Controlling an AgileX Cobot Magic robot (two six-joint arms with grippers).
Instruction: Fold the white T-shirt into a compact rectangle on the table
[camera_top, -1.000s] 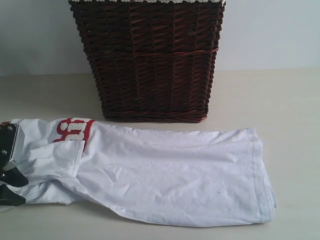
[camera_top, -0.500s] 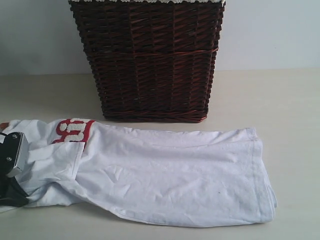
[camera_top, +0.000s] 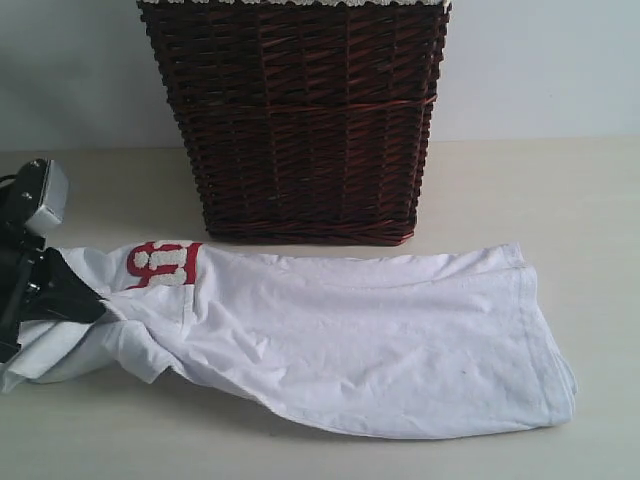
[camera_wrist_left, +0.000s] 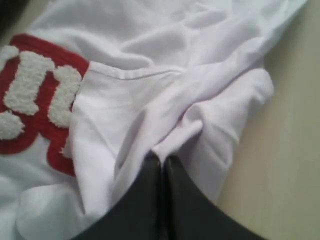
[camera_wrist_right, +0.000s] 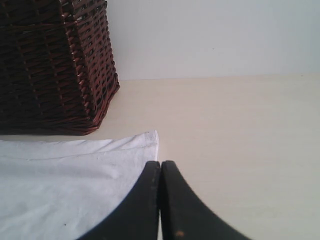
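Observation:
The white T-shirt (camera_top: 350, 340) lies lengthwise on the table (camera_top: 560, 200), its red-outlined lettering (camera_top: 165, 262) toward the left end. My left gripper (camera_top: 98, 310) is shut on a bunched fold of the shirt near the sleeve and holds that end raised off the table. In the left wrist view the left gripper (camera_wrist_left: 162, 159) pinches the fold, with the T-shirt (camera_wrist_left: 150, 60) and its lettering (camera_wrist_left: 30, 90) beyond. My right gripper (camera_wrist_right: 161, 164) is shut with nothing between its fingers, held up above the table and pointing nearly level. It is out of the exterior view.
A tall dark wicker basket (camera_top: 300, 120) stands at the back middle of the table, just behind the shirt, and the basket (camera_wrist_right: 50, 65) also shows in the right wrist view. Bare table (camera_wrist_right: 240, 130) stretches to the right of the hem. A pale wall (camera_top: 540, 60) is behind.
My left gripper has shut on the shirt's left end and risen, pulling it up and to the right. The whole shirt has slid a little rightward.

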